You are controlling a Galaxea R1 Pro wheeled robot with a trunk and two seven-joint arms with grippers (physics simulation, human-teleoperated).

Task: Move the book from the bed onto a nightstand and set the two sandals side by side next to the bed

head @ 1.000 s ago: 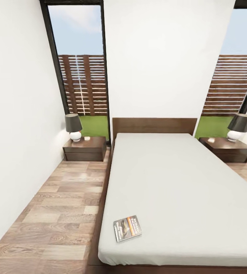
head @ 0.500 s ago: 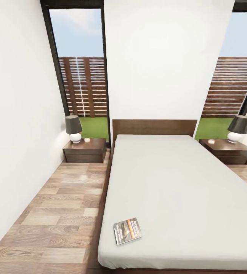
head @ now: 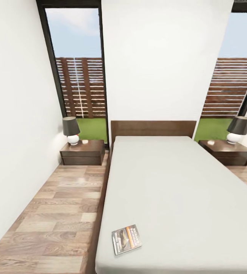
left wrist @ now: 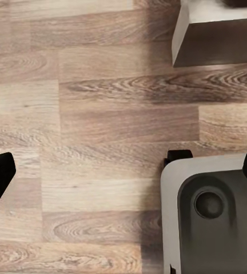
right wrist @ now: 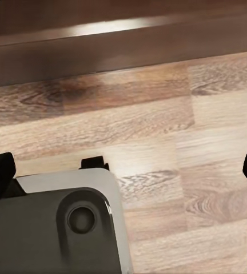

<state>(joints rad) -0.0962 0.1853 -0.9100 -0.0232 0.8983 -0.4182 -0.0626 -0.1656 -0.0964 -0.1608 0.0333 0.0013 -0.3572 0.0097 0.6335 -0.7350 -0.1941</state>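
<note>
Head view: standing at the foot of the bed [head: 184, 198], on approach. Book [head: 126, 239] lying flat on the mattress near the foot-end corner, at about 7 o'clock. Long axis running roughly 8 to 2 o'clock, tilted off the bed's edges, orange band toward the far right end. Nearest nightstand [head: 82, 152] at 11 o'clock, carrying a lamp [head: 71, 130]; second nightstand [head: 226, 151] at 2 o'clock. No sandals here. Best to roll closer along the left side, then square up to the book's short edges before reaching.

Left wrist view: left gripper [left wrist: 123, 171] hanging over the plank floor [left wrist: 100, 114], dark fingertips wide apart, nothing between them; grey robot base [left wrist: 212, 217] at 4 o'clock.

Right wrist view: right gripper [right wrist: 123, 171] likewise spread and empty over the planks, dark bed frame [right wrist: 123, 51] at 12 o'clock.
</note>
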